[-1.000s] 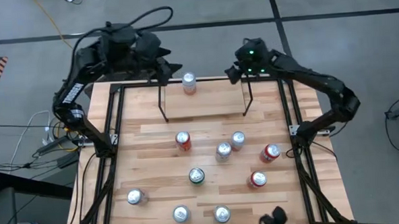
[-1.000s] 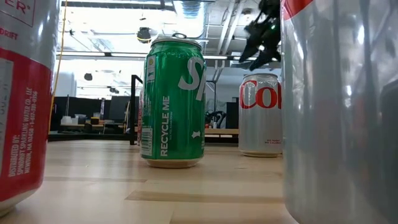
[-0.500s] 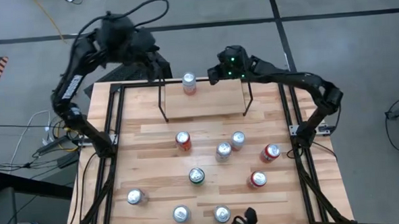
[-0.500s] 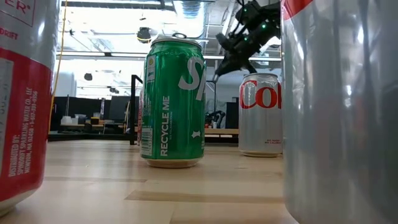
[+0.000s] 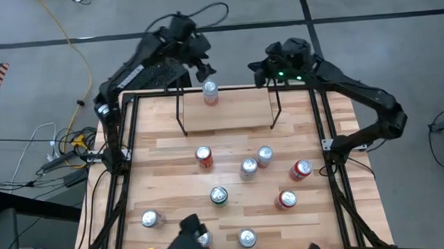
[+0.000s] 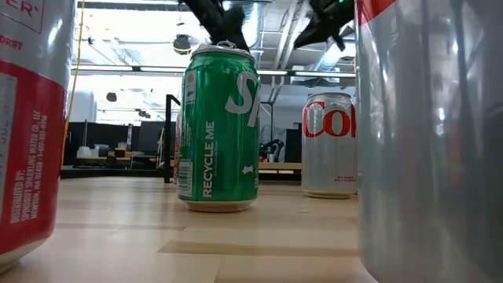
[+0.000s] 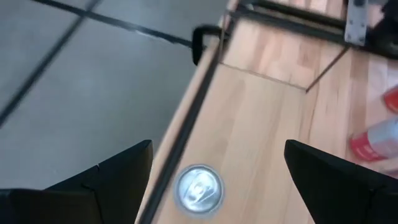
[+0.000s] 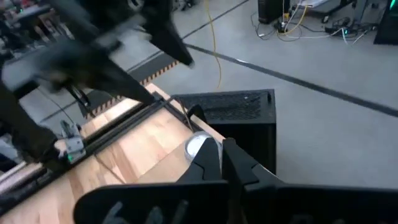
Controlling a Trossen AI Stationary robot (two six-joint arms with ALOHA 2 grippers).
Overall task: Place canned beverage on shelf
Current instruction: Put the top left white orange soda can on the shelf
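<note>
Directly below open left jaws, can [image 7: 198,188].

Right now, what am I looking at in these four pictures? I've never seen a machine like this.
Two dark robot arms work at a light wooden table. One picture looks straight down, one sits at tabletop level among the cans, and two come from cameras on the wrists. Loose drink cans stand on the table, such as a green can. A silver can stands on the low black wire shelf. The left gripper hovers over that can, jaws open. The right gripper hangs near the shelf's other end, jaws shut, holding nothing.
</note>
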